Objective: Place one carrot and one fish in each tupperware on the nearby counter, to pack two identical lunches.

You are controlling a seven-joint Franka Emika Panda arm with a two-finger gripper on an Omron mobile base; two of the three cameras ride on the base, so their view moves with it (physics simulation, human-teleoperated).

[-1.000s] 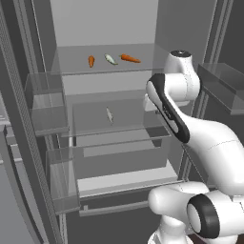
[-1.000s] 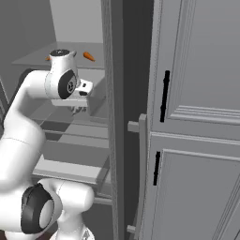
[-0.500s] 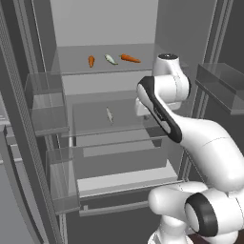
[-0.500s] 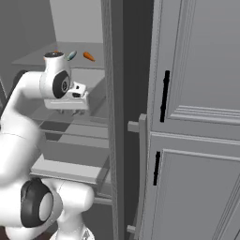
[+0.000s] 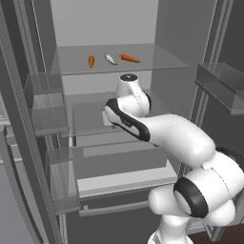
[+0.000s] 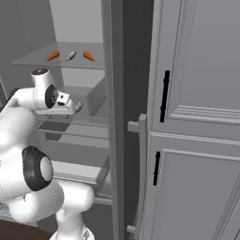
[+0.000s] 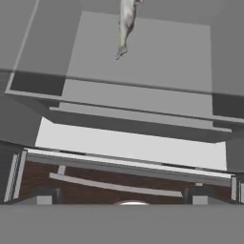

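Observation:
Two orange carrots (image 5: 91,60) (image 5: 129,58) lie on the fridge's top glass shelf with a pale fish (image 5: 110,59) between them; the same carrots (image 6: 53,55) (image 6: 88,56) and fish (image 6: 71,56) appear in the right base view. A second fish (image 7: 126,21) lies on the middle shelf, at the top of the hand view. My gripper (image 7: 123,196) is open over the front of that shelf, short of the fish, with nothing between its fingertips (image 7: 45,196). From the right it shows as the gripper (image 6: 77,107) reaching into the fridge. The tupperware and counter are out of view.
Clear door bins (image 5: 47,105) line the fridge's left side and another bin (image 5: 224,86) juts out at the right. A drawer (image 5: 124,181) sits below the middle shelf. Grey panelled cabinet doors with black handles (image 6: 164,96) stand right of the fridge.
My arm has swung left and down from the fridge's right side to the middle shelf, and it now covers the middle-shelf fish in the left base view. The jaws have spread wide.

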